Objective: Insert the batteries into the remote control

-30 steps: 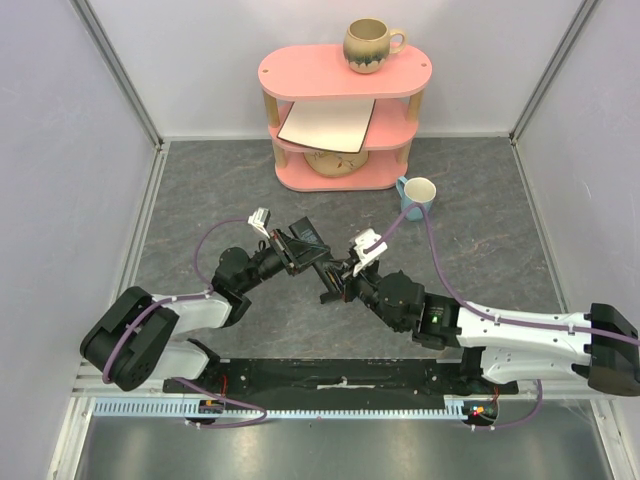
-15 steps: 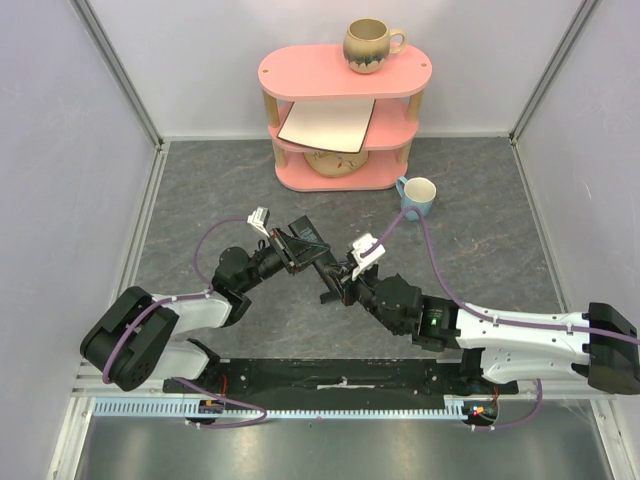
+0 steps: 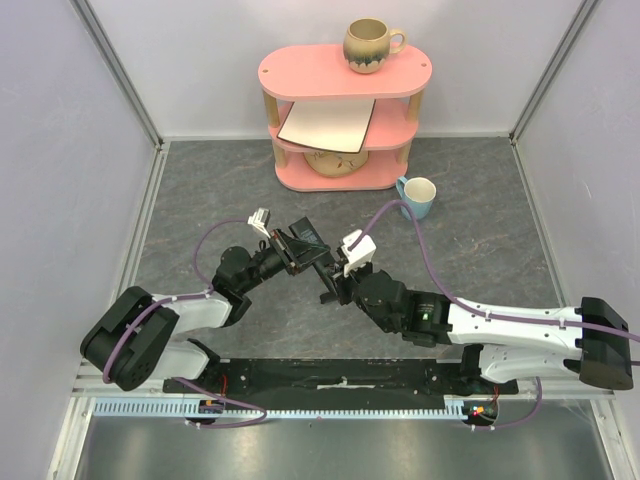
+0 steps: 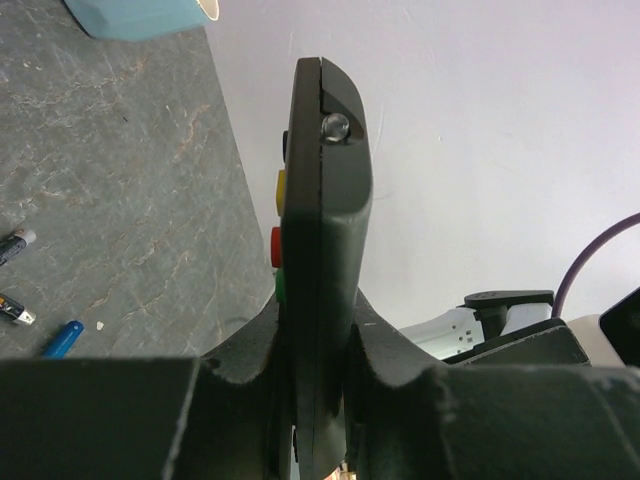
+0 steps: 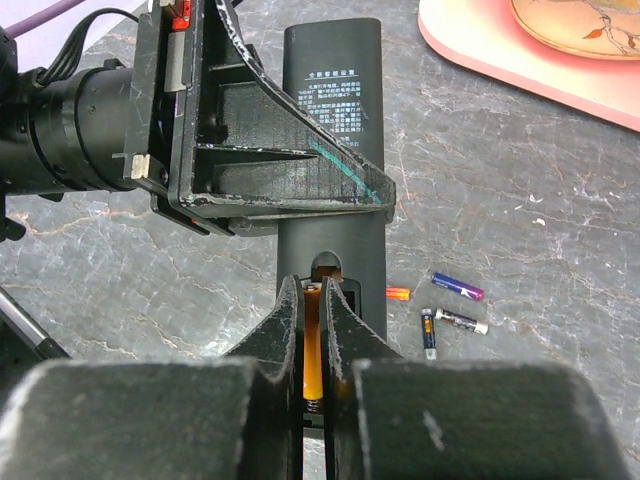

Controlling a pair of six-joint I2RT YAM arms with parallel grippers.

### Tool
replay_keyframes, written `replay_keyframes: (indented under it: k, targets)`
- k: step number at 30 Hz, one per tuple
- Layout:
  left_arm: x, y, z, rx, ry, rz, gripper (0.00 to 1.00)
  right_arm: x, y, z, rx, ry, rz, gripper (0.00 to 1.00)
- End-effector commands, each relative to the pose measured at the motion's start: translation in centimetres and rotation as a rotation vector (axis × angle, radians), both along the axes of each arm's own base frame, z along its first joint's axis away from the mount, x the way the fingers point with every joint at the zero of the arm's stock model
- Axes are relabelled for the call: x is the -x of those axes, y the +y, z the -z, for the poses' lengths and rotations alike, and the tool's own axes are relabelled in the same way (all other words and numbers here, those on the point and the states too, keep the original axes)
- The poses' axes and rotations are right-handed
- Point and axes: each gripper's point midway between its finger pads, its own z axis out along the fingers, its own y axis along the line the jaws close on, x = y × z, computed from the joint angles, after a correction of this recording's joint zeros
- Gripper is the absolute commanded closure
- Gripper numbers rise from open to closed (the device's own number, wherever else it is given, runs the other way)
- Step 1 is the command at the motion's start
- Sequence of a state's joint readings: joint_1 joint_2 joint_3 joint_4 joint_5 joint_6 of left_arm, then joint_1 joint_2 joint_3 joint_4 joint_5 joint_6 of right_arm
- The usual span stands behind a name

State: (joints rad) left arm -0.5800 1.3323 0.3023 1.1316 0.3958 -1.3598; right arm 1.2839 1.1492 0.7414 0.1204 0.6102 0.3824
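My left gripper (image 3: 300, 250) is shut on the black remote control (image 4: 322, 200) and holds it on edge above the table. The right wrist view shows the remote's back (image 5: 335, 110) with its battery compartment open. My right gripper (image 5: 312, 300) is shut with its tips at an orange battery (image 5: 312, 345) that sits lengthwise in the compartment, against a spring at its near end. Several loose batteries lie on the table right of the remote: a red-orange one (image 5: 398, 293), a blue-purple one (image 5: 457, 286) and two dark ones (image 5: 428, 332).
A pink three-tier shelf (image 3: 345, 110) stands at the back, with a brown mug (image 3: 370, 45) on top and a plate and bowl inside. A light blue mug (image 3: 417, 195) stands to its right. Grey walls close in both sides.
My right gripper has turned a little, its tips staying at the remote's end. The left arm and the remote have stayed put.
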Motion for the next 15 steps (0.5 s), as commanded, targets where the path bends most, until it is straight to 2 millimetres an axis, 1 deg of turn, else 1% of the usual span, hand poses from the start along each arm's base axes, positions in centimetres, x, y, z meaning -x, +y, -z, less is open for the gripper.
replay_keyframes:
  k: [1,6,15]
  targets:
    - [-0.2,0.16,-4.96,0.092,-0.144,-0.021,0.98,0.03,-0.93,1.14,0.039,0.041,0.051,0.9]
    - [-0.09,0.26,-4.86,0.087,-0.146,-0.023,0.98,-0.34,-1.47,0.54,0.016,0.038,0.094,0.79]
    - [-0.1,0.15,-4.71,0.078,-0.144,-0.018,0.98,-0.41,-1.45,0.23,0.016,0.04,0.103,0.69]
